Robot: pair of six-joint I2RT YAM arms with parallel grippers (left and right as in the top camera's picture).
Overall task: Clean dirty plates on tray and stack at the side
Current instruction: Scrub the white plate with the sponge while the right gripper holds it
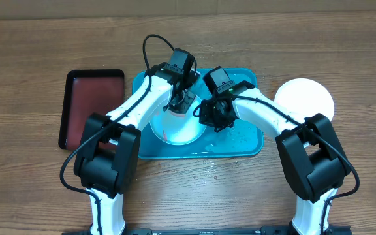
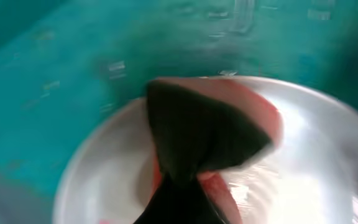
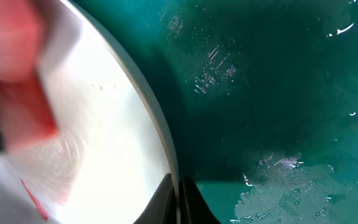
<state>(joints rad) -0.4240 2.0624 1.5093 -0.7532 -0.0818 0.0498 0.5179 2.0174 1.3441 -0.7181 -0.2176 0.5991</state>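
On the turquoise tray (image 1: 248, 142) lies a white-centred plate (image 1: 175, 130) with red smears (image 3: 33, 193). My left gripper (image 1: 178, 103) hangs over the plate, shut on a dark and pink sponge (image 2: 197, 134) that presses onto the plate (image 2: 316, 155); this view is blurred. Over at the plate's right edge, my right gripper (image 1: 209, 117) is shut on the rim, one finger inside the plate (image 3: 104, 137) and one outside (image 3: 178, 202). A second, all-white plate (image 1: 304, 98) rests on the table to the right of the tray.
A black tray with a dark red inside (image 1: 91, 108) lies left of the turquoise tray. Wet patches (image 3: 291, 180) shine on the tray floor (image 3: 278, 93), and drops sit on the table in front of it (image 1: 214, 163).
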